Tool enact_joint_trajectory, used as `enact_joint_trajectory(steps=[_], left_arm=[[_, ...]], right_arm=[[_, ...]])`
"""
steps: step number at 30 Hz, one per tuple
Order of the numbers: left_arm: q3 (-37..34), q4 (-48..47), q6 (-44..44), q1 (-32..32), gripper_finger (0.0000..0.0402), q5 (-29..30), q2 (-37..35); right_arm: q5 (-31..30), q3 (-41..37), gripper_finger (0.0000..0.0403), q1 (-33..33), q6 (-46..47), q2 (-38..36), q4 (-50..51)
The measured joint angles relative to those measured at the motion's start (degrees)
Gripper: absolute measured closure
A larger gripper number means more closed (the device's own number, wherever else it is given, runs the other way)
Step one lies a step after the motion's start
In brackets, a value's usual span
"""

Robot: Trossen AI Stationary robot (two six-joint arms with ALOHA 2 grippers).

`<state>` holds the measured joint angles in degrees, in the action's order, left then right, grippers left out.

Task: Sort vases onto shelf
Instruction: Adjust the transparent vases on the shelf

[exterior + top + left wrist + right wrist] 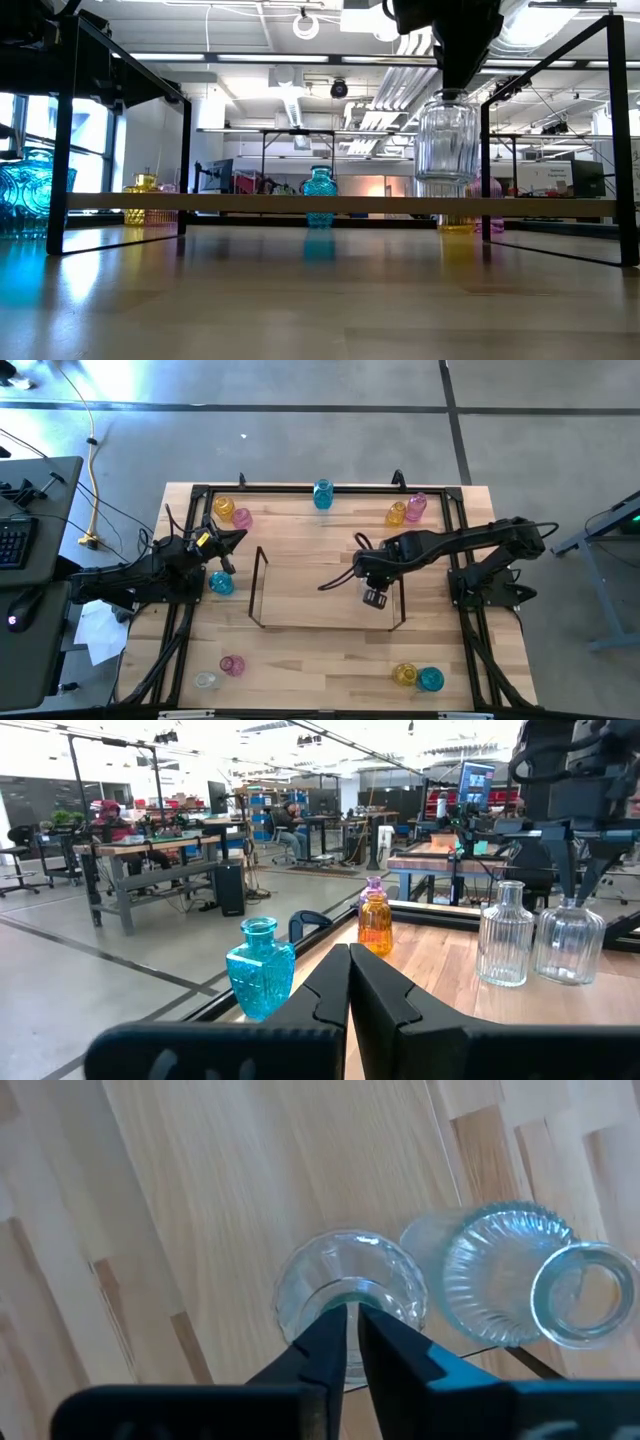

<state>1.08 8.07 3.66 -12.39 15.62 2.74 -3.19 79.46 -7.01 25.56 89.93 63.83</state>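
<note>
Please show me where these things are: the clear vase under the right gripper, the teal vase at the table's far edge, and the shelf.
clear vase (446, 140): low view, ribbed body.
teal vase (323, 494): high view, body.
shelf (250, 203): low view, front edge.
</note>
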Motion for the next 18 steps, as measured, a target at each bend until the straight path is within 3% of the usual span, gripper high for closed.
enact_joint_trajectory(steps=[18], left_arm=[[0.0, 1.0, -0.2, 0.0, 0.0401, 0.0, 0.0]], right_arm=[[0.7, -0.9, 0.0353, 0.2, -0.4, 0.0, -0.2]])
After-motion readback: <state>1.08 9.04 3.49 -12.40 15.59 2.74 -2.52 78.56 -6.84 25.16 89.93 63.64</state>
